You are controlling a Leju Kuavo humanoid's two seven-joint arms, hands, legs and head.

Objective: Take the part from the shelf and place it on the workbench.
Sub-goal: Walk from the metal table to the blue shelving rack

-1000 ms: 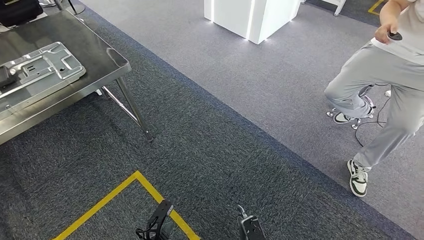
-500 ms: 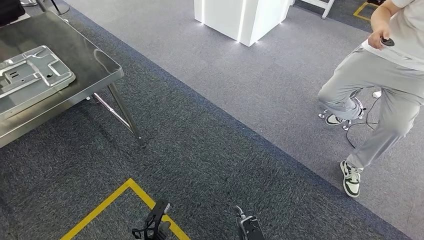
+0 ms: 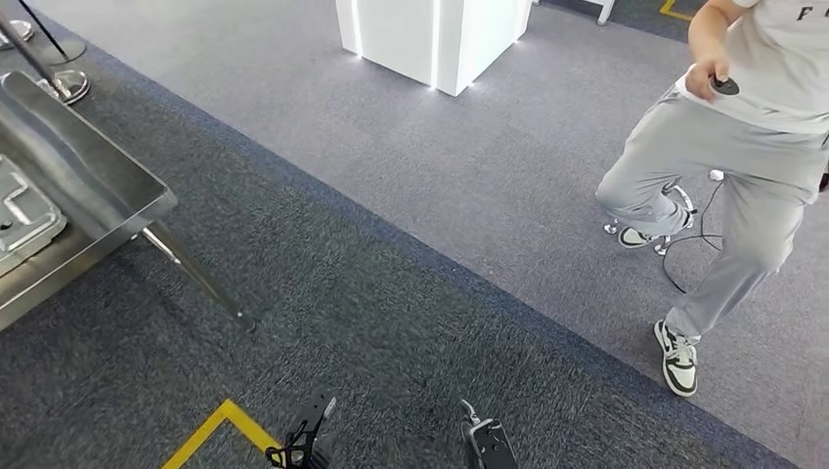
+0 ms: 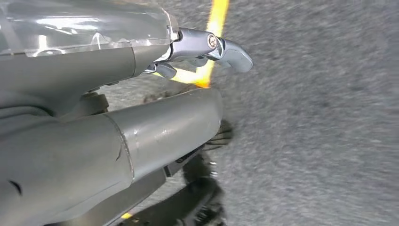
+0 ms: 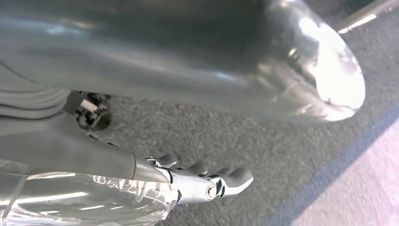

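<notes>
Risk entry: left hand (image 4: 207, 44) and right hand (image 5: 202, 181) hang over carpet, fingers loosely curled on nothing; part (image 3: 24, 210) lies on workbench (image 3: 117, 191), well apart from the fingers; walking near person (image 3: 728, 147) risks collision.

Carpet (image 3: 391, 293): dark charcoal speckle, with a dark blue band (image 3: 508, 166) running diagonally from 10 o'clock to 4 o'clock. Floor tape (image 3: 210, 430): yellow, at 7 o'clock. Workbench (image 3: 117, 191): bare reflective steel, at 9 o'clock; the part (image 3: 24, 210) on it is pale silver-grey. Pedestal (image 3: 430, 39): white with bright lit edges, at 12 o'clock. Person (image 3: 743, 166): light grey trousers, white shirt, white shoes with dark green panels, black object in hand, at 2 o'clock. Left hand (image 4: 207, 47) and right hand (image 5: 202, 181): metallic grey, dark fingers.
</notes>
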